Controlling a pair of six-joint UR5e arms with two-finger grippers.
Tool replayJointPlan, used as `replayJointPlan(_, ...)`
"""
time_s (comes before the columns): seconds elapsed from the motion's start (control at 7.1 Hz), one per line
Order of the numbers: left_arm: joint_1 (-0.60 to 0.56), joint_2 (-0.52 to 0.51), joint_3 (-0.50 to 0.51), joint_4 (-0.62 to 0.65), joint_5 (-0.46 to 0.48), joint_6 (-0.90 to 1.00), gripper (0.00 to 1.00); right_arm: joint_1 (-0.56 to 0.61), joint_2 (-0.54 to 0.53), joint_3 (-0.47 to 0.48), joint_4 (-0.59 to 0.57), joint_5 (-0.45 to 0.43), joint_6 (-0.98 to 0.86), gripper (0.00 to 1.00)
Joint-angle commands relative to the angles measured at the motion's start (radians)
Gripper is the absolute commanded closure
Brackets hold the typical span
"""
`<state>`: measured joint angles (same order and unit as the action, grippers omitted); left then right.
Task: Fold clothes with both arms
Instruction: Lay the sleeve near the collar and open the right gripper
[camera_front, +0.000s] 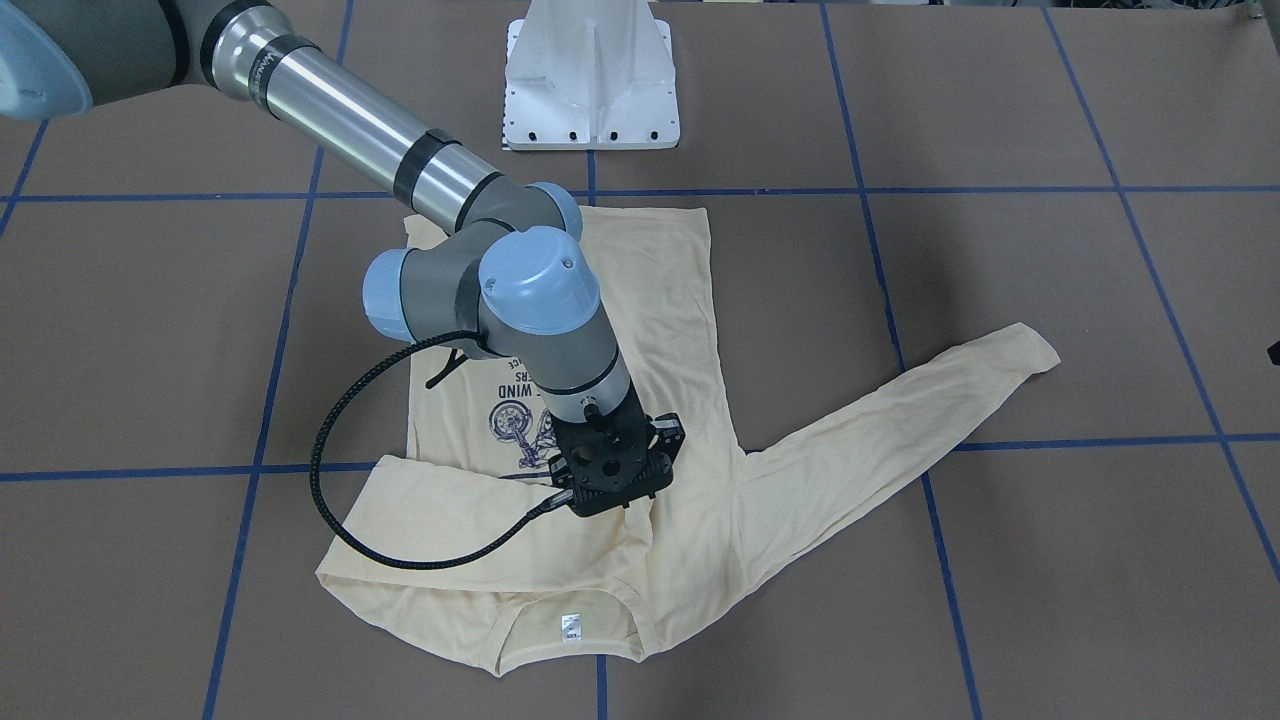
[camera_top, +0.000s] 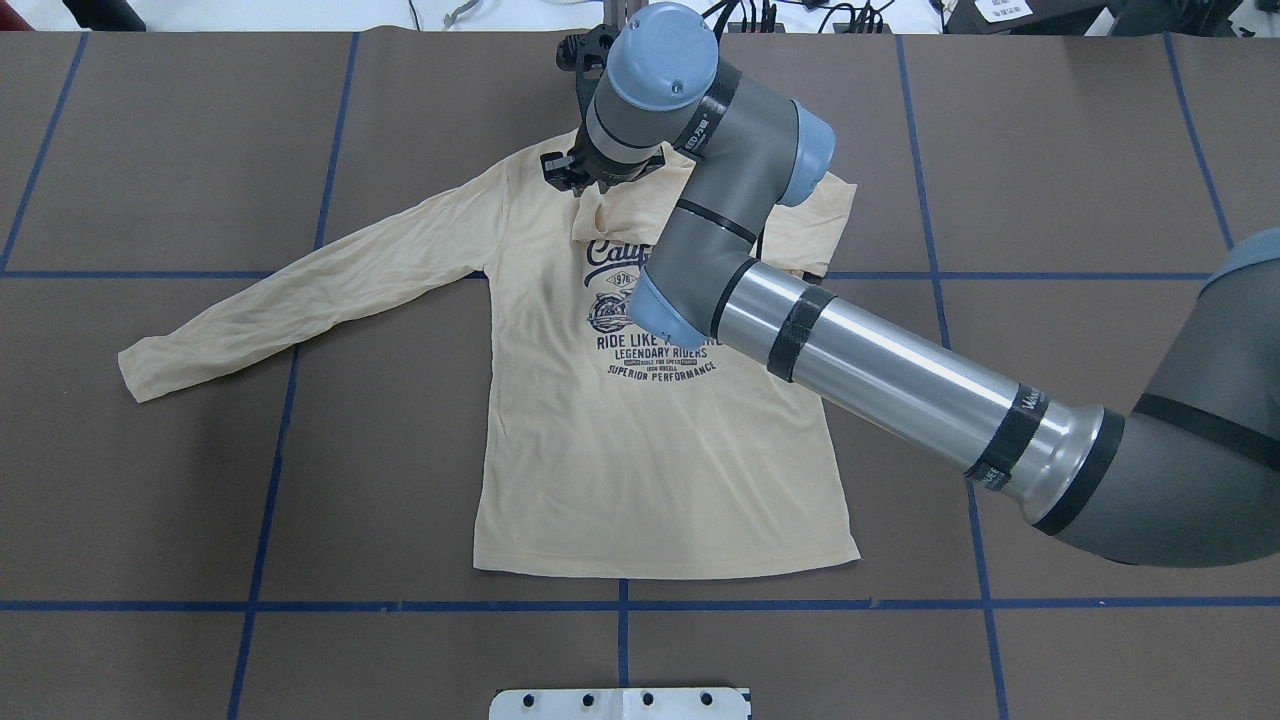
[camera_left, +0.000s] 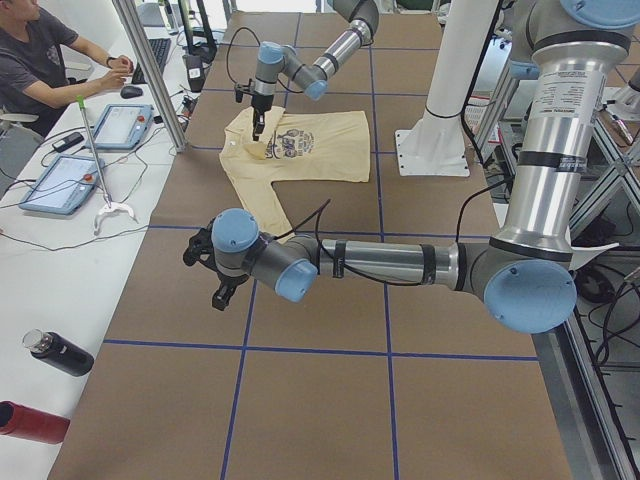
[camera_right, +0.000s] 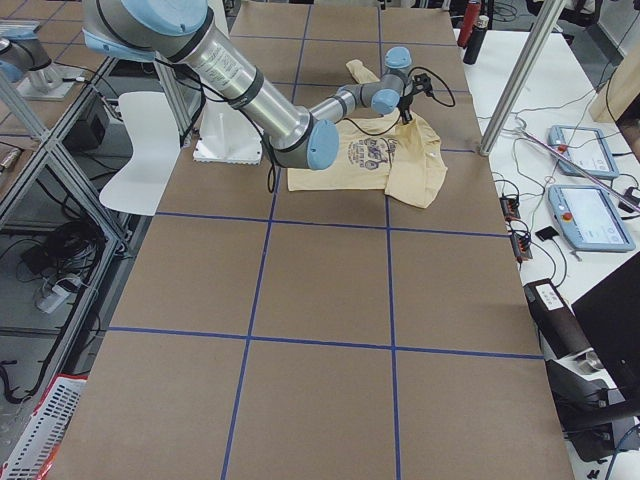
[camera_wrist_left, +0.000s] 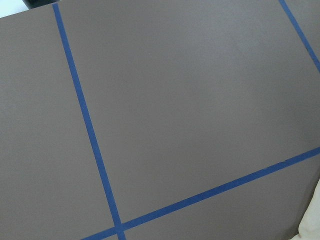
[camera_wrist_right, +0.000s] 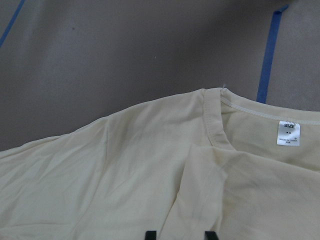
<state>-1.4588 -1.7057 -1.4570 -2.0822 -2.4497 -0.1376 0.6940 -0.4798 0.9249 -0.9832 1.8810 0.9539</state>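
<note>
Observed long-sleeved T-shirt (camera_top: 660, 470) flat on brown table (camera_top: 150, 500), hem (camera_top: 660, 572) just short of a blue tape line (camera_top: 400, 605), one sleeve (camera_top: 300, 300) outstretched. Observed right gripper (camera_wrist_right: 180, 235) by collar (camera_wrist_right: 212, 120), narrowly parted. Cannot tell left gripper's opening; well apart from cloth.

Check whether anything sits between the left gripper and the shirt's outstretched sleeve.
Nothing visible does. The left gripper hangs over bare table, and only blue tape lines cross the brown surface between it and the sleeve. The right arm is near the collar, off that path.
</note>
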Motion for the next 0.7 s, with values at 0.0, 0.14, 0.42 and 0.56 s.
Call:
replayJointPlan(0.0, 0.000, -0.003, -0.003, -0.002, -0.051, -0.031, 0.01, -0.002, 0.032, -0.020, 0.012, -0.006, 0.102, 0.01)
replayJointPlan(0.14, 0.000, -0.008, -0.003, -0.004, -0.052, -0.046, 0.01, -0.002, 0.035, -0.020, 0.012, -0.006, 0.124, 0.01)
replayJointPlan(0.42, 0.000, -0.023, -0.011, -0.006, -0.052, -0.101, 0.01, -0.002, 0.018, -0.020, 0.006, -0.009, 0.146, 0.01)
replayJointPlan(0.56, 0.000, -0.031, -0.011, -0.006, -0.052, -0.111, 0.01, -0.002, 0.001, -0.020, 0.008, -0.028, 0.140, 0.01)
